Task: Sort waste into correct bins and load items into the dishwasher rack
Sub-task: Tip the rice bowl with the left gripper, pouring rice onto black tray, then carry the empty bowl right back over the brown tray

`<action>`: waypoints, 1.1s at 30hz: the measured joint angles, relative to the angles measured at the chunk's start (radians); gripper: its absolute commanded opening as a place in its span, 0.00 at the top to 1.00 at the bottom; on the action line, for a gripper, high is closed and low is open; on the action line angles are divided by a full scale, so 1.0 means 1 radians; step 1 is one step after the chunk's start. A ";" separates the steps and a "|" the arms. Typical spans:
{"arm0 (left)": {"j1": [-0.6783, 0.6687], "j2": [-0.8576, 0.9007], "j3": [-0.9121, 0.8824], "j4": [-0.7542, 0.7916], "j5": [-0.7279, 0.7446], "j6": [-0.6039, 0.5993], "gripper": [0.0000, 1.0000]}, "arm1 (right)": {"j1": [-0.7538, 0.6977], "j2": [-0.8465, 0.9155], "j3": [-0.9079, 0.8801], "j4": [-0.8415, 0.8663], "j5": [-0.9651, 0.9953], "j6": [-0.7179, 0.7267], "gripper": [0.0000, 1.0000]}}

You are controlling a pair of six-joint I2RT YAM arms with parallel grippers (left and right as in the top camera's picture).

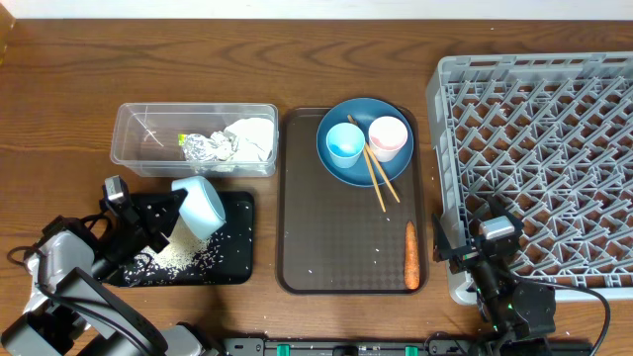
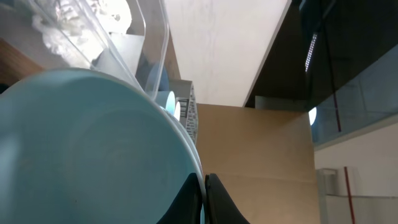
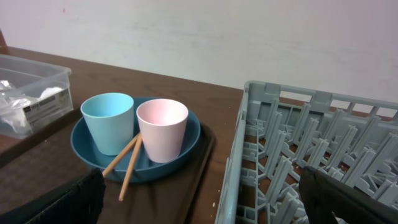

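Here, brown wooden table [image 1: 297, 59], white wall [image 3: 186, 31]; left jaws pinch the tilted bowl [image 1: 203, 210], right jaws spread.

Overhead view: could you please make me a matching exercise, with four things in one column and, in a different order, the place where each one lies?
Things:
1. small orange carrot
2. crumpled silver-foil wrapper
3. heap of loose white rice grains
4. small pink cup

Places:
A. on the large dark-blue dish
B. on the shallow black rectangular tray
C. in the clear plastic rectangular tub
D. directly on the brown textured serving tray

Pairs: 1-D, 2-C, 3-B, 4-A.
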 measured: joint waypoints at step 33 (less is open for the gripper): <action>-1.002 -0.528 0.190 0.167 -0.954 -0.504 0.94 | 0.000 0.000 0.000 0.000 0.000 0.000 0.01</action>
